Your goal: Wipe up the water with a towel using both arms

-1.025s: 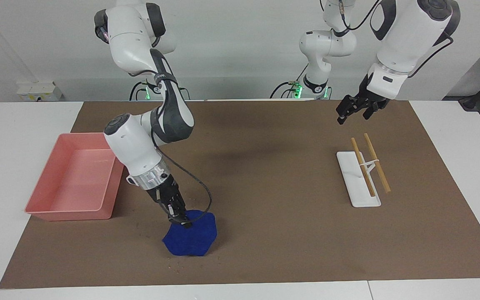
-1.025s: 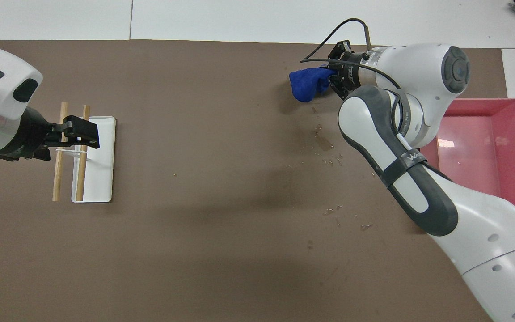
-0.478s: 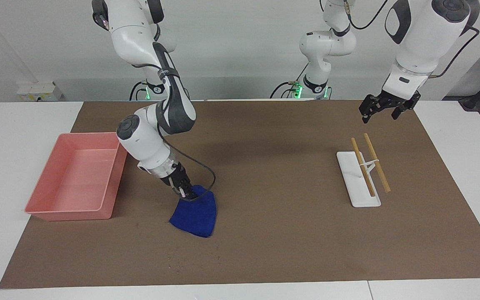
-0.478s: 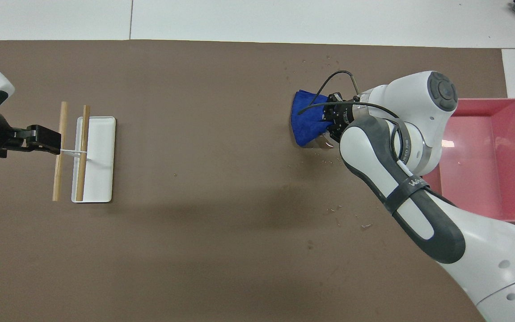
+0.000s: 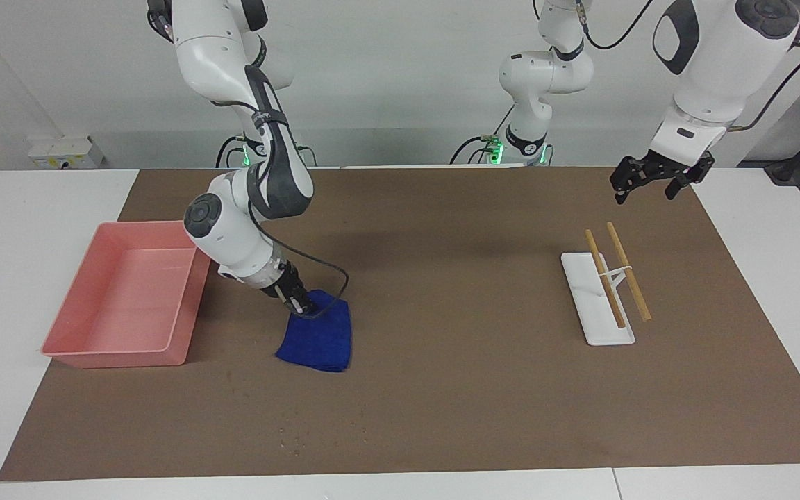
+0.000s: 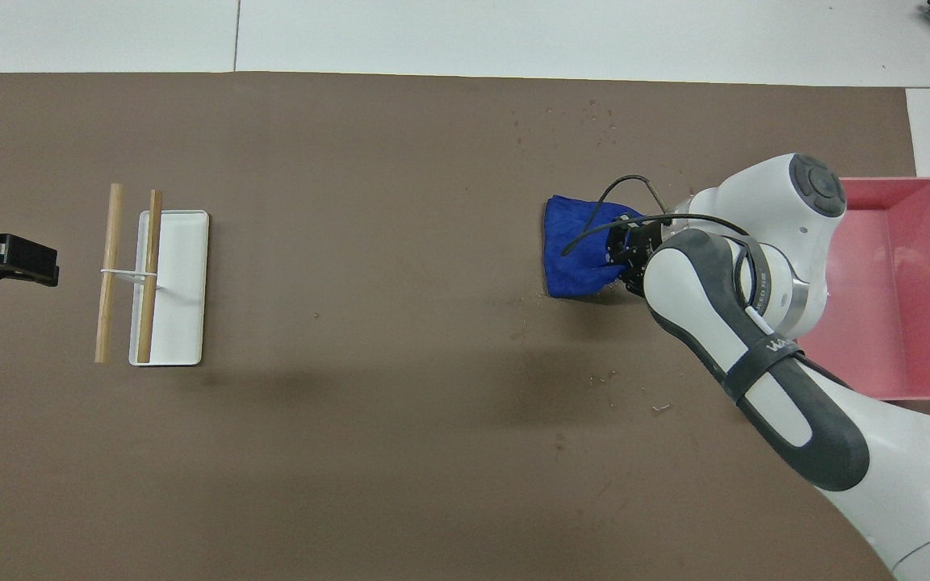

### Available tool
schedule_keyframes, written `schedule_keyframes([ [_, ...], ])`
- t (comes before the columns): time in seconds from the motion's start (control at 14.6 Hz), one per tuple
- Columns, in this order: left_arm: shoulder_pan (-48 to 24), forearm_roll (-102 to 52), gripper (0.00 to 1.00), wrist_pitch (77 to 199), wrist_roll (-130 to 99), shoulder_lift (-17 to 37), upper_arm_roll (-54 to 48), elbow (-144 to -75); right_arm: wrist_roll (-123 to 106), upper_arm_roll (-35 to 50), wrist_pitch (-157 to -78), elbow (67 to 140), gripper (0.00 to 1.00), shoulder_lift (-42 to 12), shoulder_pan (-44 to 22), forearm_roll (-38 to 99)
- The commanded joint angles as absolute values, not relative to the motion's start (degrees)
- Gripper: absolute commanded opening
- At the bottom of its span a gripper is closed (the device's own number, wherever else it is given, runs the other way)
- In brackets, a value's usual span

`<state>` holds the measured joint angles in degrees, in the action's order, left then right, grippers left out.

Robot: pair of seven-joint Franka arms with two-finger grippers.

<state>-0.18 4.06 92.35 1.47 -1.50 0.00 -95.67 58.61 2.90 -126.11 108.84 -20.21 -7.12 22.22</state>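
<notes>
Brown paper (image 5: 455,389) covers the white table (image 5: 25,208) under both our arms, with pale wall farther off. Our right gripper (image 5: 301,306) is pressed down on the mat, its fingers clamped together on the blue towel's (image 5: 317,337) nearer edge; the towel lies flat, trailing away from the claw. Just beside that arm sits the pink tray (image 5: 67,351). Our left gripper (image 5: 653,182) waits in the air, fingers apart, over the mat's edge, off to the side of the white stand (image 5: 591,326) with two wooden rods (image 5: 628,272). Small specks (image 6: 594,117) dot the mat; we cannot tell whether they are water. From overhead, the right claw's fingertips are hidden by the wrist.
</notes>
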Motion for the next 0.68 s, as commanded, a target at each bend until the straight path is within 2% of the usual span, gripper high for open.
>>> schedule_keyframes([
  [0.0, 0.4, 4.7, 1.00, 93.4, 2.4, -4.0, -0.6, -99.4, 56.6, 3.4, -125.7, 114.6, 0.00, -16.3, -6.4, 21.1],
  [0.27, -0.2, 4.4, 1.00, 96.1, 2.1, -3.9, -0.6, -99.7, 56.8, 3.4, -122.0, 116.9, 0.00, -14.9, -7.0, 20.9],
  [0.48, -0.4, 1.7, 1.00, 94.2, 1.9, -1.0, -0.4, -95.3, 56.0, 3.4, -117.6, 117.8, 0.00, -13.7, -7.0, 20.9],
  [0.61, -0.3, 1.4, 1.00, 94.0, 1.9, -1.2, -0.2, -95.6, 55.3, 3.4, -114.8, 119.1, 0.00, -12.7, -7.0, 20.8],
])
